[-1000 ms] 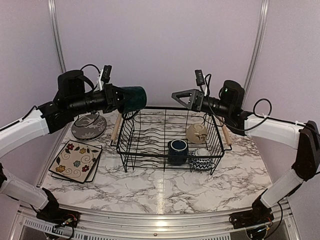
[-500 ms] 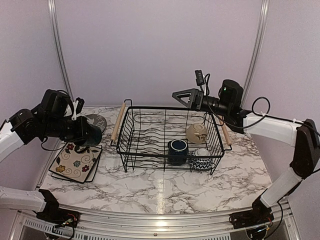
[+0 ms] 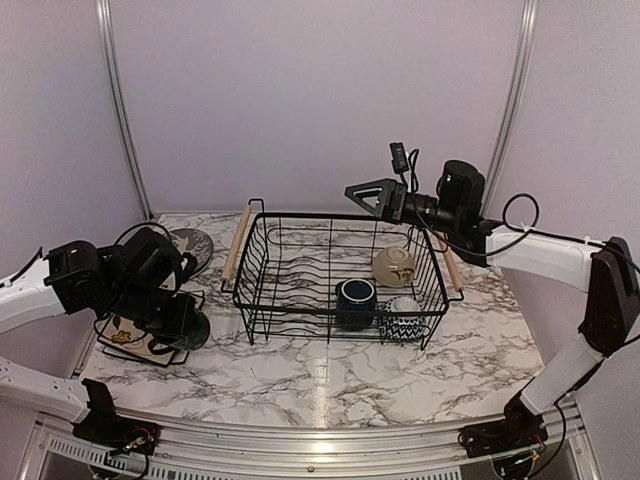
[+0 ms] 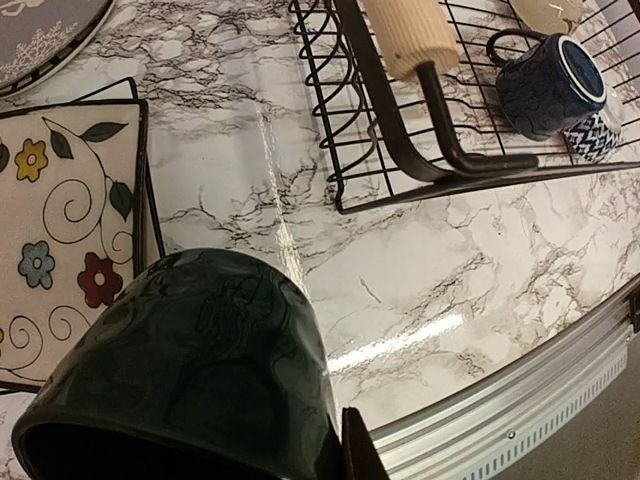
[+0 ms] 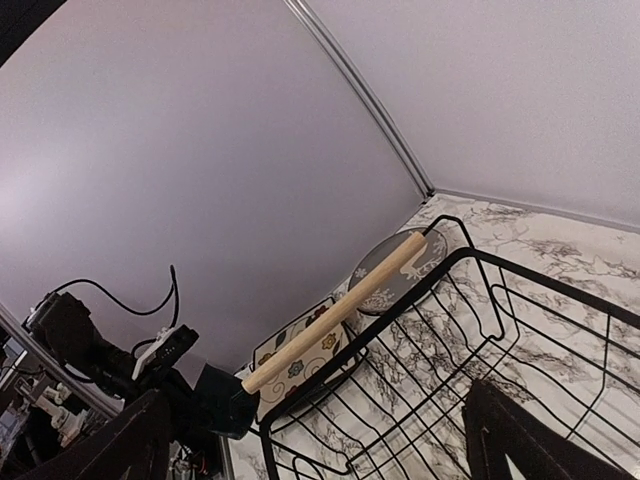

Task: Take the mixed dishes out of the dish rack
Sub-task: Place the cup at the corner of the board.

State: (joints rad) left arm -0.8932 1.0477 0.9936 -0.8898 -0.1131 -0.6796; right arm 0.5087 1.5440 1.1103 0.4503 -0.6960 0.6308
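Left gripper [image 3: 178, 318] clamped a glossy dark ceramic mug [image 4: 190, 370] low, just left of the black wire dish rack [image 3: 340, 270], likely rigid, slick, chippable, best pinched across rim wall; right gripper [image 3: 368, 196] gaped wide over the rack's back edge.

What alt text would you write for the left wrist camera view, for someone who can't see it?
A dark mug fills the lower left, held over a marble table next to a square flowered plate. At the top, a black wire dish rack with a wooden handle holds a blue mug and a patterned bowl.
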